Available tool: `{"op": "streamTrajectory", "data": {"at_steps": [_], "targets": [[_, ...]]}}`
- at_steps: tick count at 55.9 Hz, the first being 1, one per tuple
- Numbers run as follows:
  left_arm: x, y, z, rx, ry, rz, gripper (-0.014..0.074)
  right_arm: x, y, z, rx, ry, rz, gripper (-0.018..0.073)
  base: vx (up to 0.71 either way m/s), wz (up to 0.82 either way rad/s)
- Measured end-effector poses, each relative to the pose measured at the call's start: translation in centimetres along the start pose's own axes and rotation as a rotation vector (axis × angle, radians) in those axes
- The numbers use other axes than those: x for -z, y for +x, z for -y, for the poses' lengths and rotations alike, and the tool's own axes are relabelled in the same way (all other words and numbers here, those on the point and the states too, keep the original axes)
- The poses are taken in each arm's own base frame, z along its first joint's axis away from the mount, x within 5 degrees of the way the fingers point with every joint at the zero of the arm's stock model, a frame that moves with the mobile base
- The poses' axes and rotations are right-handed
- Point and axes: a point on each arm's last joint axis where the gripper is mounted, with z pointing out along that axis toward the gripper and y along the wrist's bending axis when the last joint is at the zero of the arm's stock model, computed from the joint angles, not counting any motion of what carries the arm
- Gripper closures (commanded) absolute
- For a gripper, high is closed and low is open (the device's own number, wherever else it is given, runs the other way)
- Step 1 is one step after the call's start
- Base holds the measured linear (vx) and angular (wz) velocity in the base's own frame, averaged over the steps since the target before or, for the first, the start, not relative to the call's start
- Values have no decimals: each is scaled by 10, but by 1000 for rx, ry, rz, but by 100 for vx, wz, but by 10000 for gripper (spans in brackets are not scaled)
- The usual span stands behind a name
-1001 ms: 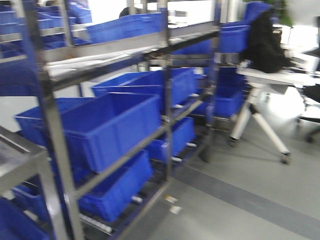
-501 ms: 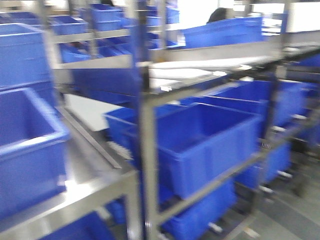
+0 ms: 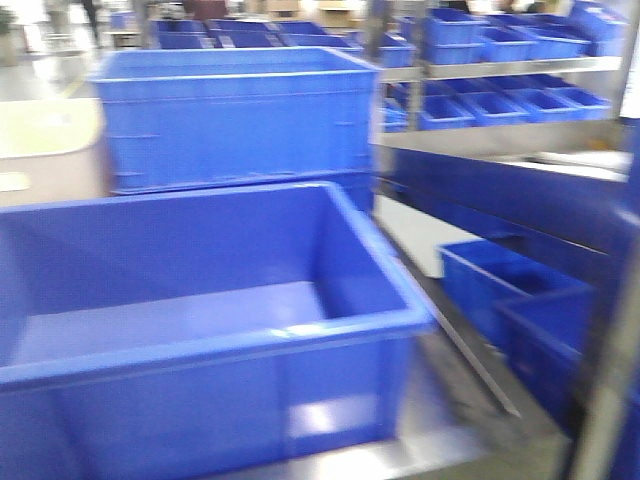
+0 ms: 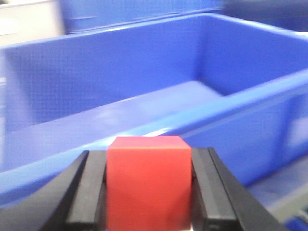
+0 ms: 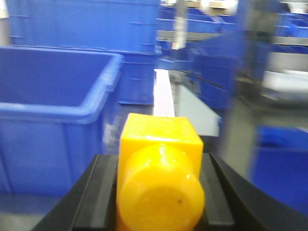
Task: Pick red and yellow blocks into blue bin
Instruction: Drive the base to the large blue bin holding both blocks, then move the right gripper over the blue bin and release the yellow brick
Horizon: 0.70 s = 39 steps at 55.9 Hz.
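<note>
The bin (image 3: 200, 355) stands open, with a taller crate (image 3: 230, 115) behind it. The right gripper (image 5: 159, 202) is clamped on the yellow brick (image 5: 161, 139), with the bin ahead to its left. The left gripper (image 4: 148, 197) pinches the red cube (image 4: 147, 168) just short of the bin's near rim.

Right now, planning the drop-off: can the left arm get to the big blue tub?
Probably yes: the left hand, shut on the red cube, faces the open tub just past its near rim, nothing between.
</note>
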Motion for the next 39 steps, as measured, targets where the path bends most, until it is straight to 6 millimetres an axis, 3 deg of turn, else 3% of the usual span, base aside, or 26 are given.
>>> {"op": "streamTrajectory", "data": {"at_steps": [18,39], "targets": [[0,0,0,0,0,0,594,0,0,0,-2,0,0,569,16,52],[0,0,0,0,0,0,594,0,0,0,-2,-1,0,569,10,17]]}}
